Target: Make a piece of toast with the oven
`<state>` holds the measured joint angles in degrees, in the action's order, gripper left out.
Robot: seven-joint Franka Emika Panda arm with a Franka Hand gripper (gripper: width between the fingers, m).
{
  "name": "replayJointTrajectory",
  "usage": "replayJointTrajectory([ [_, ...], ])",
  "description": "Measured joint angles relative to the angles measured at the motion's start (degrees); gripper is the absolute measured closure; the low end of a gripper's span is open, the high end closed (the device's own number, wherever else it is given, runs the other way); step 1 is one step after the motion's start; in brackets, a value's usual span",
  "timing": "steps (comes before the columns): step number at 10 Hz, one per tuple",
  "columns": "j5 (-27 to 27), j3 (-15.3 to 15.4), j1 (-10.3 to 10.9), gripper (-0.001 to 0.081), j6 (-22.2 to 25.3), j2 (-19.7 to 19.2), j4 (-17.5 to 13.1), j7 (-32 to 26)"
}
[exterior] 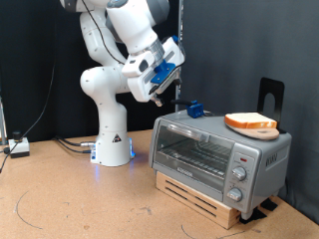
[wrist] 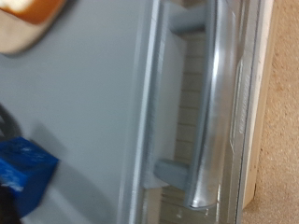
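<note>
The silver-grey oven point(exterior: 214, 151) stands on a wooden slatted base at the exterior view's right, with its glass door closed. On top of the oven a round wooden plate point(exterior: 251, 127) carries the piece of toast point(exterior: 251, 120). My gripper point(exterior: 161, 97) hangs tilted just above the oven's top edge on the exterior view's left, holding nothing that I can see. The wrist view looks down on the oven's grey top point(wrist: 84, 112) and its metal door handle point(wrist: 215, 93). A corner of the toast and plate point(wrist: 26, 19) shows at that view's edge, and no fingers appear there.
A small blue object point(exterior: 195, 110) point(wrist: 23, 177) sits on the oven's top near the gripper. A black stand point(exterior: 271, 95) rises behind the oven. Knobs point(exterior: 239, 174) line the oven's right panel. Cables and a box point(exterior: 18, 147) lie on the wooden table at the exterior view's left.
</note>
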<state>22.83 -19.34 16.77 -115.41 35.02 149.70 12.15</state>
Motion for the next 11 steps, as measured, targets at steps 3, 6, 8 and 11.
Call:
replayJointTrajectory([
  [3,-2.0,0.1,-1.6,-0.0003,-5.1,-1.3,5.4,0.2],
  [6,-1.7,0.2,-1.7,-0.0003,-5.3,-2.0,5.9,-0.1],
  [8,-2.1,0.8,-1.7,-0.0003,-5.8,-2.5,7.1,0.3],
  [11,-2.0,2.8,-1.5,-0.0003,-12.2,-5.5,9.8,0.9],
])
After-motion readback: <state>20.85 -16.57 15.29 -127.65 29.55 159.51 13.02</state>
